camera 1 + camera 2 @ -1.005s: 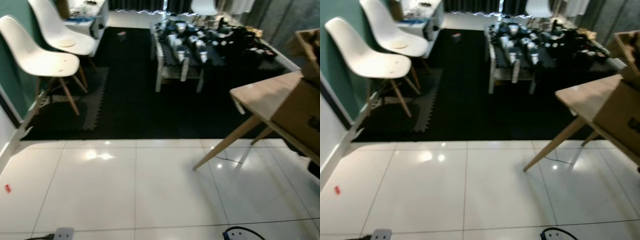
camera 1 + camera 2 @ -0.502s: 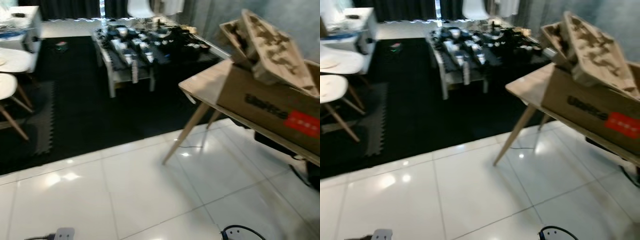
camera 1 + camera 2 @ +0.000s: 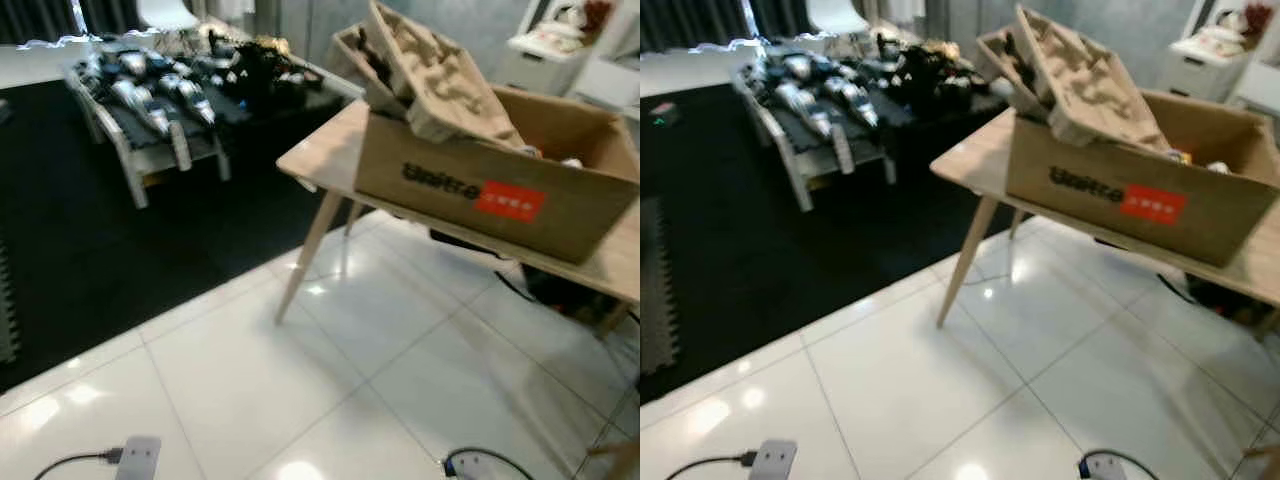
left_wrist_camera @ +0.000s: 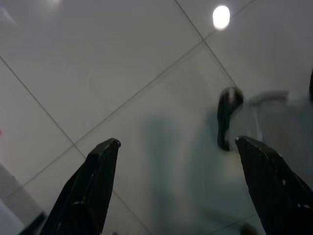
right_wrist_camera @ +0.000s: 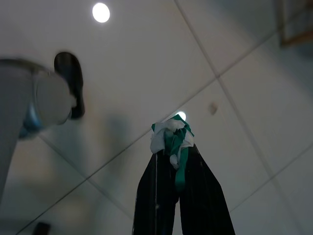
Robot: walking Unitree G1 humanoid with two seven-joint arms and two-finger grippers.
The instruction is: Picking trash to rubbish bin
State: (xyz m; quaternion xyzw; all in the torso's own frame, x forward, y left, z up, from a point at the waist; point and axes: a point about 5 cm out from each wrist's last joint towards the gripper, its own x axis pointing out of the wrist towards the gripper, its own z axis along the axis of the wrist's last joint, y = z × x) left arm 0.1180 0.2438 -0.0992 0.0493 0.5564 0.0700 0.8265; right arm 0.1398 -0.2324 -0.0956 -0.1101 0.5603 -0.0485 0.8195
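Green-and-white crumpled trash was pinched between the closed black fingers of the right gripper and hung over pale floor tiles, clear of the ground. Held nothing in the left gripper; fingers were spread wide above the same tiling.

Looked out, through the head views, on a wooden table bearing an open cardboard box, with moulded pulp packing heaped on the box's left end. Beyond it stood a low bench crowded with dark and silvery items too blurred to name, set on a black mat. Lay close to the lower edge of the view, over the white floor, small grey parts of my own arms with their cables.

Judged about halfway: pick-up done, scrap secured in the right gripper. Remained to be done: finding the rubbish bin, walking the scrap over to it, opening the fingers above it. Could not tell from these views where that bin stood, so the search seemed the step in hand.
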